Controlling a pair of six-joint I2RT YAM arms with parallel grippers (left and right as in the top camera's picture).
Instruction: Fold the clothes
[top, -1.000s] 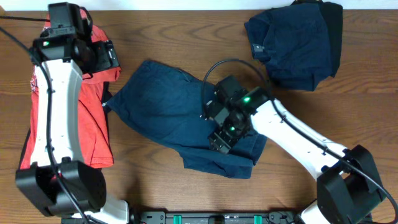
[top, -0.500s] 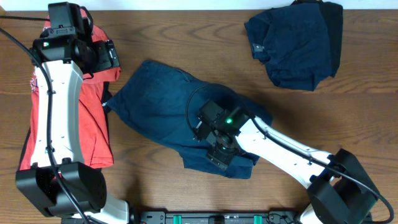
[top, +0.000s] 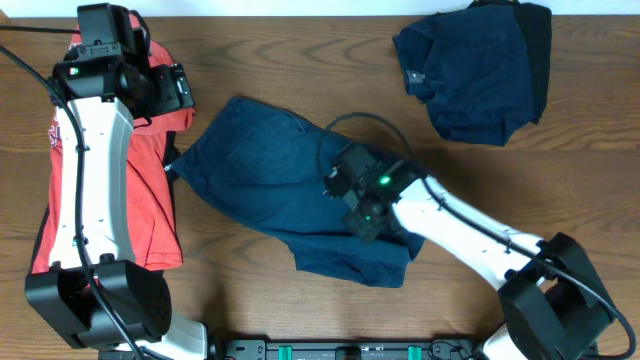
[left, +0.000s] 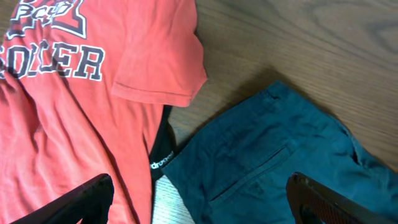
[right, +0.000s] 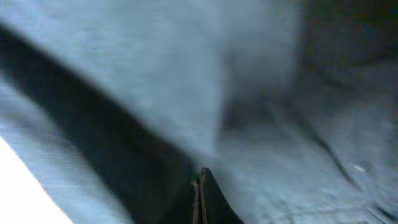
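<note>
Navy shorts (top: 260, 170) lie spread flat in the middle of the table, and their waist corner and back pocket show in the left wrist view (left: 267, 155). My right gripper (top: 362, 222) is down on their lower right part. Its jaws are pressed together (right: 200, 186), and it is shut on the shorts' fabric, which fills that blurred view. My left gripper (top: 175, 90) hangs open above the edge of a red T-shirt, left of the shorts. Nothing is between its dark fingertips (left: 87, 196).
A red printed T-shirt (top: 150, 190) lies along the left side under my left arm, with a black garment edge (left: 163, 155) poking out beside it. A heap of dark navy clothes (top: 475, 70) sits at the back right. Bare wood table (top: 300, 60) lies between them.
My right gripper went from open to shut on the shorts. It moved down-left over the fabric, then back up-right. The left arm stayed still.
</note>
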